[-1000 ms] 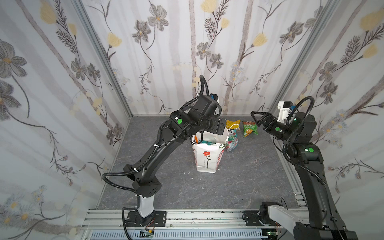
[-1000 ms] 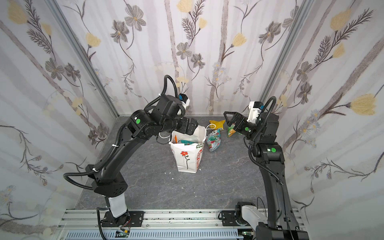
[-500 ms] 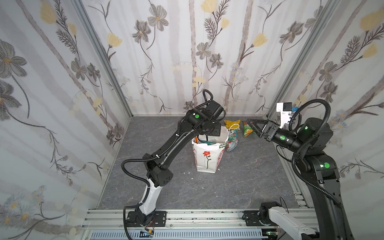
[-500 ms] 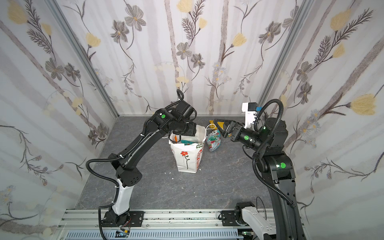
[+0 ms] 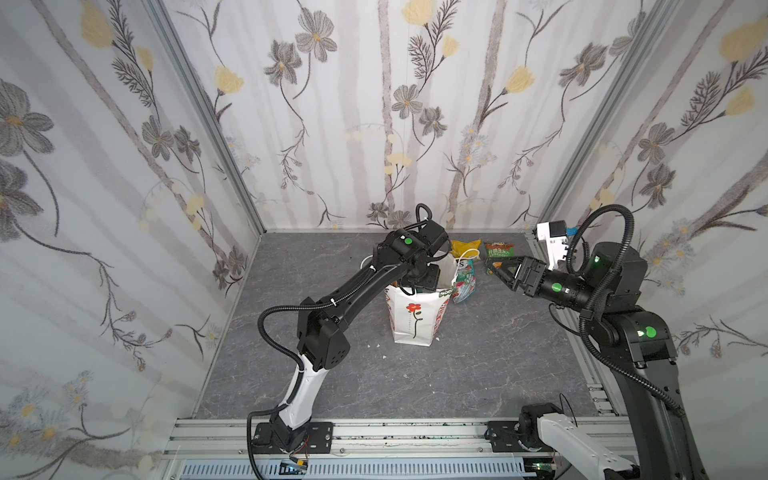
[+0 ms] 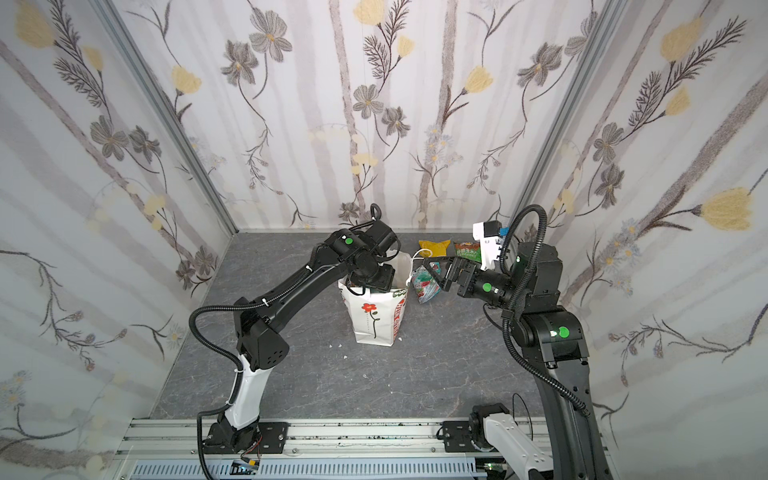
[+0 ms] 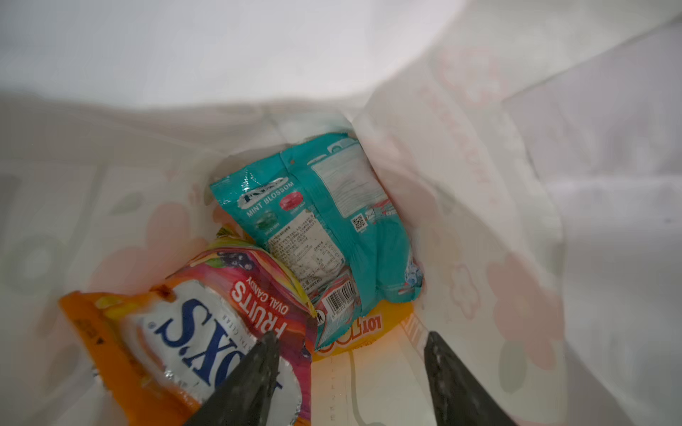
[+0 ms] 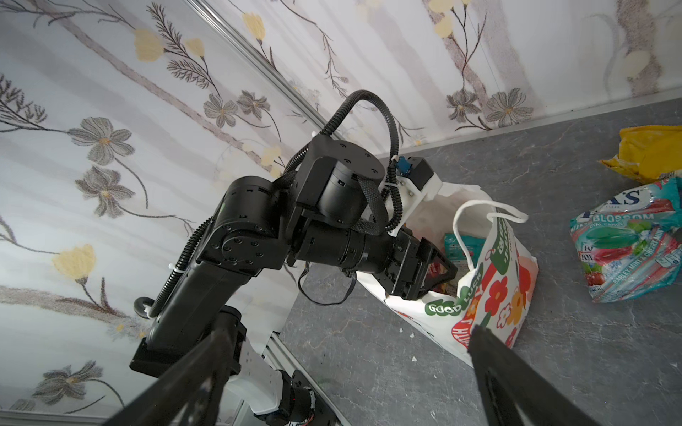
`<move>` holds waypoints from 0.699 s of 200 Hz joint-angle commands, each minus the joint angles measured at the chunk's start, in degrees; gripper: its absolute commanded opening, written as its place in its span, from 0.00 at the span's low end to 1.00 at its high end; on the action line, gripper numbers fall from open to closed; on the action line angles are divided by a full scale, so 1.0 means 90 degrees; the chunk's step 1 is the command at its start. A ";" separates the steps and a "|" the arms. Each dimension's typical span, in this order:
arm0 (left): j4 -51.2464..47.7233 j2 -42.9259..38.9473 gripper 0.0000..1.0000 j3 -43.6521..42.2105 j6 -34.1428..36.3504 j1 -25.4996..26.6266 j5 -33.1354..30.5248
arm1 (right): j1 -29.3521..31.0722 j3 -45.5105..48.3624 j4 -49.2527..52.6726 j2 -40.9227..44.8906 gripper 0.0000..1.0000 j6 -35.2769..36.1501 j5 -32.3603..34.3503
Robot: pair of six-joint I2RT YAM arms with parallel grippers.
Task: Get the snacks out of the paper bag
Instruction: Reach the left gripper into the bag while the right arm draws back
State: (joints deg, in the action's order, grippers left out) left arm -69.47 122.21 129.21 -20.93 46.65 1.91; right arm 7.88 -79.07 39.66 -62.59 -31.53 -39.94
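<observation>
- Snacks remain inside the upright white paper carrier bag [image 5: 415, 316]: a teal foil packet [image 7: 332, 206], a pink-and-orange fruit-candy packet [image 7: 221, 321] and an orange packet marked "100" [image 7: 391, 317].
- The left gripper [image 7: 351, 335] reaches into the bag, fingers spread and pinching nothing, likely lining up on the fruit-candy packet.
- The right gripper [image 5: 496, 269] hovers near the bag's rim, fingers wide apart and empty, perhaps to steady it.
- A yellow packet [image 5: 465, 248], a green-and-red packet [image 5: 500, 250] and a white-teal packet [image 5: 464, 282] lie on the grey marbled tabletop [image 5: 332, 374], which is enclosed by floral-papered walls [image 5: 374, 104].

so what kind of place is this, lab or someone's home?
Probably a robot data-collection booth, not a home: left arm and right arm mounted on an aluminium rail, grey tabletop, enclosed by floral wallpaper panels.
</observation>
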 commanded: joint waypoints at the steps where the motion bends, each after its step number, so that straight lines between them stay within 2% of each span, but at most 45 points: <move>1: 0.0207 -0.0102 0.68 -0.0285 0.0219 -0.0004 0.0019 | 0.0016 0.0033 0.0438 -0.0038 0.99 0.0411 0.0209; 37: 0.0768 -0.0266 0.73 -0.0986 0.0500 -0.0002 -0.0013 | 0.0023 0.0123 0.0353 -0.0066 0.99 0.0331 0.0237; 70: 0.0899 -0.0137 0.73 -0.0948 0.0693 -0.0007 -0.0024 | 0.0023 0.0152 0.0317 -0.0092 0.99 0.0320 0.0230; 92: 0.0918 0.0067 0.75 -0.0800 0.0593 -0.0105 -0.0046 | 0.0023 0.0141 0.0305 -0.0130 0.99 0.0310 0.0215; 140: 0.1490 0.0246 0.82 -0.1226 0.0378 -0.0195 0.0013 | 0.0023 0.0132 0.0333 -0.0128 0.99 0.0310 0.0220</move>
State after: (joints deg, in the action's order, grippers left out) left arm -59.46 123.59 119.68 -16.38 44.99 1.96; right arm 8.03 -77.89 43.48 -63.57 -29.32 -38.13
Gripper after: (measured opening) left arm 0.817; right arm 0.994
